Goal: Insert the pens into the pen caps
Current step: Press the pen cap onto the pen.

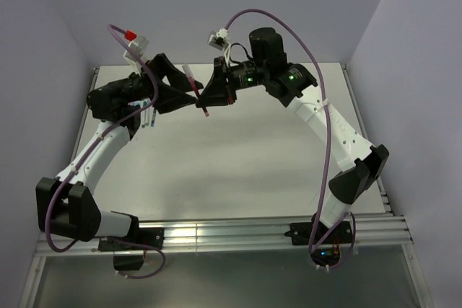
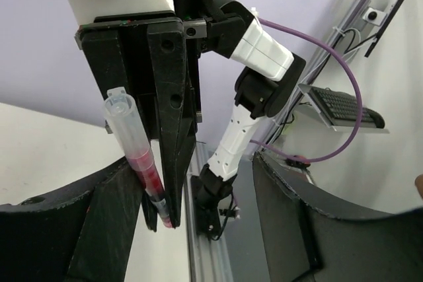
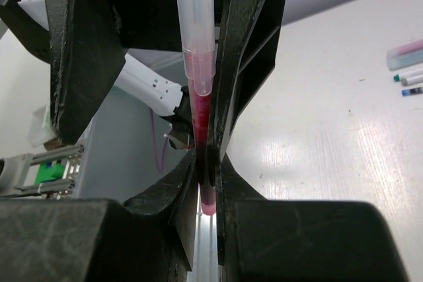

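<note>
The right gripper [image 3: 206, 176] was clenched on a red pen [image 3: 201, 123]. Its two dark fingers pinched the lower part of the red barrel from both sides. A pale, see-through cap [image 3: 195, 11] sat over the other end of that pen, beyond the fingers.

The left gripper [image 2: 192, 163] faced the right one and stood open, gripping nothing. Its jaws were spread wide to either side of the capped end, and one jaw was much nearer the cap than the other. Whether that jaw touched the cap could not be told.

The pen hung in the air, above the far part of the bench [image 1: 238, 164], a little left of its middle. In the overhead view its long axis ran roughly far to near. The capped end pointed toward the far edge and the red end toward the near edge, slanting slightly right.

Both arms reached in from the near corners and met there, close to the far wall. Lilac walls rose along the far, left and right edges. The white surface stretched from under the grippers toward the near and right edges.

A small cluster of loose pens [image 1: 145, 115] lay on the bench near the left edge, just beside the left arm. They lay side by side, their long axes also running far to near.
</note>
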Tool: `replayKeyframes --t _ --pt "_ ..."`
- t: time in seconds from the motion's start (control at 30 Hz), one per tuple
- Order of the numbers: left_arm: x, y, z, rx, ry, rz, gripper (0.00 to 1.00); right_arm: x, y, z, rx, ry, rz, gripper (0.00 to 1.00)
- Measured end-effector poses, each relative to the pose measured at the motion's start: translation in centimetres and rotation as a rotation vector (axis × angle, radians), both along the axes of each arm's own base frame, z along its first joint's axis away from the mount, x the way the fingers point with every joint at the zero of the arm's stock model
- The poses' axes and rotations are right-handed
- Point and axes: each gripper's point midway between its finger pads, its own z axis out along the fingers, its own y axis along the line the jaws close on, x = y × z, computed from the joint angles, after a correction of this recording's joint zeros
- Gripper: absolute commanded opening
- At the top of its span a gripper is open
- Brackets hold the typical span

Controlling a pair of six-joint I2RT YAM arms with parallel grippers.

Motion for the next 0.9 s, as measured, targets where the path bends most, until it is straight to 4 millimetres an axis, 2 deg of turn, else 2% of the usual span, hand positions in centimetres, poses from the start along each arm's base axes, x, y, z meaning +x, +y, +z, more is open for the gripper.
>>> replayKeyframes --t 0.23,0.27,0.47,0.67,0.9 --pt "1.8 1.4 0.4 0.007 -0.025 0.078 0.59 0.4 -0.3 0.3 0.009 -0.028 -0.028 0.00" --pt "2.2 1.6 0.4 0.006 -0.019 0.094 0.53 0.6 -0.4 0.3 0.008 -0.027 -0.034 0.00" --pt "4.1 2.1 0.0 -0.003 0.023 0.161 0.55 1.0 -0.4 0.3 0.001 0.009 -0.069 0.00" --pt "4.5 2.1 0.2 -0.020 0.028 0.178 0.55 1.3 -0.1 0.9 0.015 0.038 -0.102 0.00" --pt "4.5 1.4 -0.9 -0.020 0.054 0.171 0.51 1.2 0.4 1.6 0.037 0.062 -0.113 0.00"
